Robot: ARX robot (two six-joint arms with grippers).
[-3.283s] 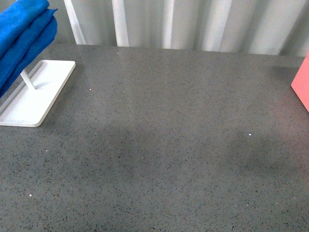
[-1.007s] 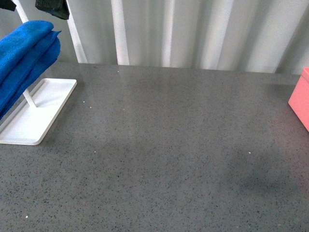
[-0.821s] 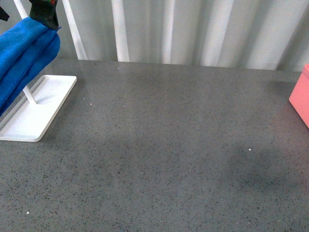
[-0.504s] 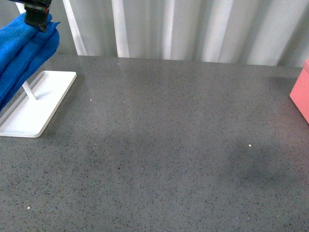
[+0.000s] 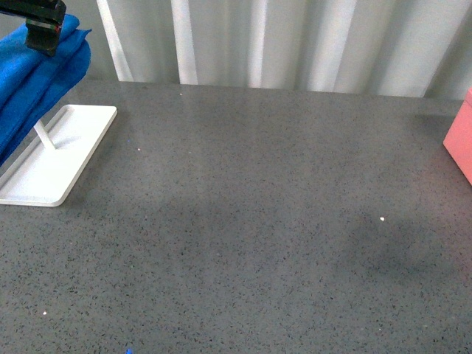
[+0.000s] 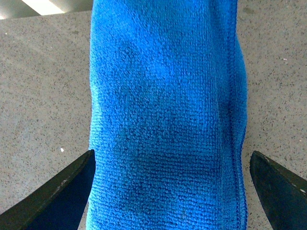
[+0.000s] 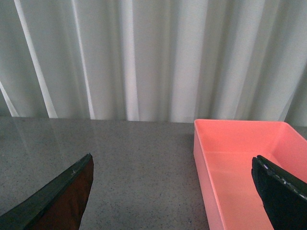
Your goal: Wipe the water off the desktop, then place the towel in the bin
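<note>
The bright blue towel [image 5: 37, 81] hangs folded over a rack at the far left of the grey speckled desktop [image 5: 251, 206]. My left gripper [image 5: 43, 29] sits at the towel's top fold. In the left wrist view it [image 6: 171, 154] is open, and its dark fingers [image 6: 62, 191] stand on either side of the towel [image 6: 163, 110], apart from it. My right gripper [image 7: 171, 160] is open and empty above the desktop [image 7: 134, 167], beside the pink bin [image 7: 240, 163]. I cannot make out any water, only tiny white specks [image 5: 381, 218].
The rack's white rectangular base [image 5: 51, 158] lies on the desktop under the towel. The pink bin [image 5: 461, 136] shows at the right edge of the front view. A pale pleated curtain [image 5: 295, 44] runs behind the desktop's far edge.
My left gripper came into the front view from above and has lowered onto the top of the towel. The towel and rack have stayed put.
</note>
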